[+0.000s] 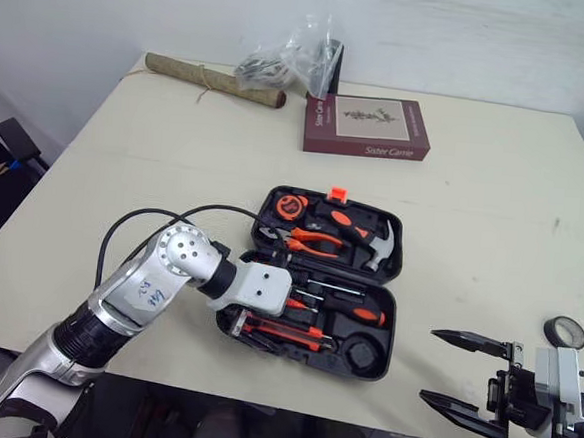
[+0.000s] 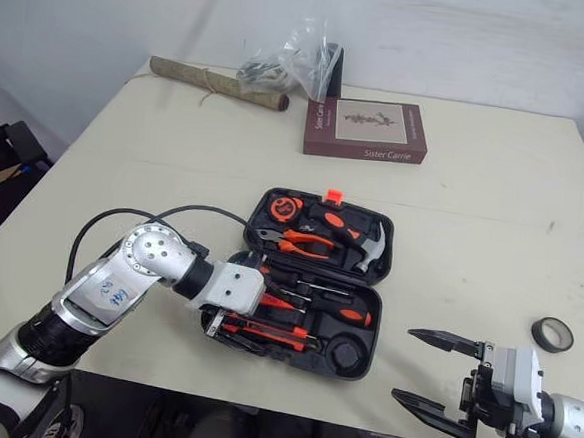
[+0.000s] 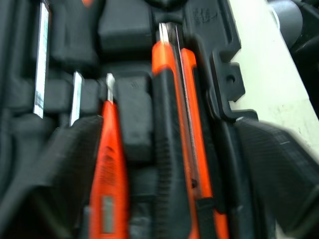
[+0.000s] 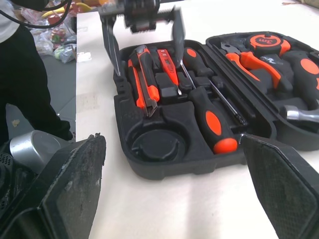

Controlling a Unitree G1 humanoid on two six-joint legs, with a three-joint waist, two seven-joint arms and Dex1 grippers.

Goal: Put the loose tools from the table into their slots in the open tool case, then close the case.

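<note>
Left eye view: cream counter [image 1: 156, 159] with a black plastic tool case [image 1: 393, 286] lying open and flat near its front edge, lid half on the far side, tray half on the near side.

- Lid half holds an orange-and-black tape measure [image 1: 292, 207], orange-handled pliers [image 1: 315, 243] and a steel-headed hammer [image 1: 369, 240].
- Tray half holds a black-and-orange screwdriver [image 4: 212, 119], an orange utility knife [image 3: 174, 124] and a slim orange tester pen [image 3: 107, 164], all seated in their slots. The round recess [image 4: 157, 144] at the tray's near right corner holds no tool.
- Left claw [image 4: 144, 50] is low over the tray's left end. Fingers spread, standing to either side of the utility knife and tester pen, gripping nothing. Cannot tell whether the tips touch the tray.
- Right claw [image 1: 460, 373] sits at the counter's near edge, to the right of the case and apart from it. Fingers wide, nothing between them.
- Loose roll of black tape [image 1: 566, 331] lies flat on the counter, right of the case, just beyond the right claw.
- Far side of the counter: maroon book [image 1: 367, 126], crumpled clear plastic bag [image 1: 288, 63], brown rolled stick [image 1: 213, 80].
</note>
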